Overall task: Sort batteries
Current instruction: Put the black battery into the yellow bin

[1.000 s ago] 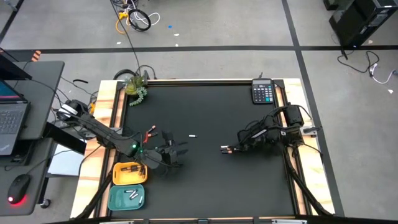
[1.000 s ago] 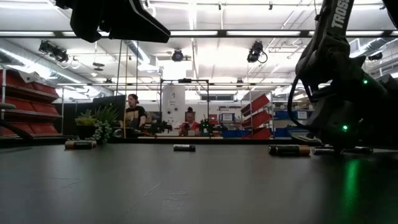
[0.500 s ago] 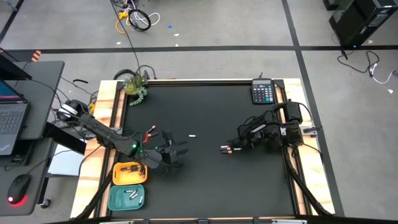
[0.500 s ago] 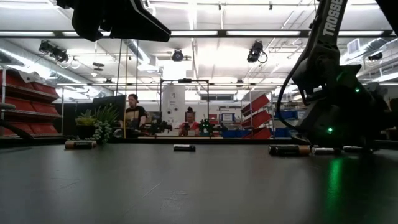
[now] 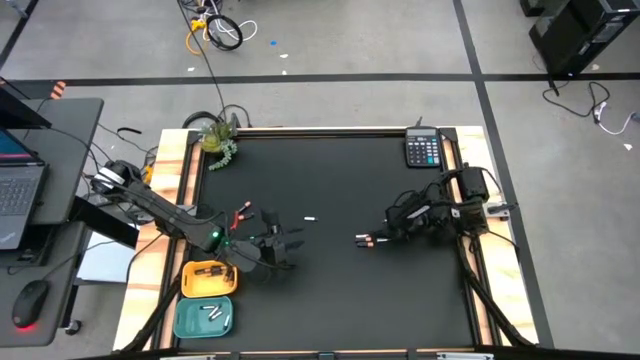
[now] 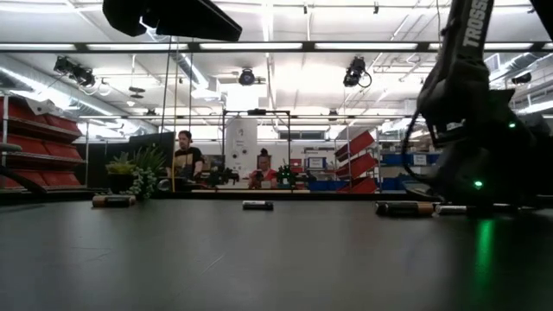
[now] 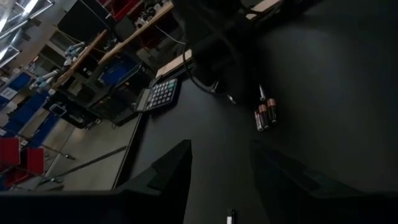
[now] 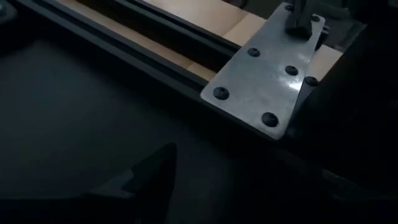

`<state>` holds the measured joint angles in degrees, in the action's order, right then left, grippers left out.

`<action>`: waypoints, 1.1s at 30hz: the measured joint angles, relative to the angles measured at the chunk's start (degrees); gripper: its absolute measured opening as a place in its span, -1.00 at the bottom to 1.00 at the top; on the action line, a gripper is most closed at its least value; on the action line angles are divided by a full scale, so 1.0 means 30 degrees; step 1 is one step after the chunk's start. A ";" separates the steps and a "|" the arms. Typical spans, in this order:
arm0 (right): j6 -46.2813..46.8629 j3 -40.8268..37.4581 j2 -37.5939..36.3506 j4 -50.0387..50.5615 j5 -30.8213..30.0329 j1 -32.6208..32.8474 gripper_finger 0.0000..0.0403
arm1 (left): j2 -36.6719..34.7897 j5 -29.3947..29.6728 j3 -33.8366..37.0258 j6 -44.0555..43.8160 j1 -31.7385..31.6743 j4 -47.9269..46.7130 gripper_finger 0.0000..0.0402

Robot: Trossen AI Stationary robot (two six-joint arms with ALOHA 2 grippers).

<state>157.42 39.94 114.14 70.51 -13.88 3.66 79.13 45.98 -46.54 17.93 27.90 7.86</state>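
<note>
Our left tool [image 5: 283, 247] hangs wide open; the right tool's state we cannot tell; it could scatter the batteries [image 5: 366, 239] nearby.

This is a big robot lab or workshop. Long lights [image 6: 259, 45] hang from the high roof, red bins [image 6: 34, 117] sit on shelves at one side, and two people [image 6: 184, 155] sit at desks far back. Seen from above, the black table [image 5: 340, 180] stands on a grey floor [image 5: 330, 40] with taped lines, loose cables [image 5: 215, 30] and a laptop [image 5: 20, 190] beside it.
</note>
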 joint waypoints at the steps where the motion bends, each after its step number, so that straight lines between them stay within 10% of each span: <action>1: 0.0185 0.0007 0.0010 0.0015 0.0209 0.0400 0.23 | 0.0000 0.0000 -0.0055 0.0007 0.0000 -0.0131 -0.14; 33: 0.2333 0.1475 0.0039 0.1429 0.6718 0.4929 0.26 | 0.0000 0.0014 -0.0545 0.0887 -0.0007 -0.0247 -0.14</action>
<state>164.42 44.37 114.26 74.79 6.28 18.45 79.13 46.02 -48.18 20.59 27.88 7.12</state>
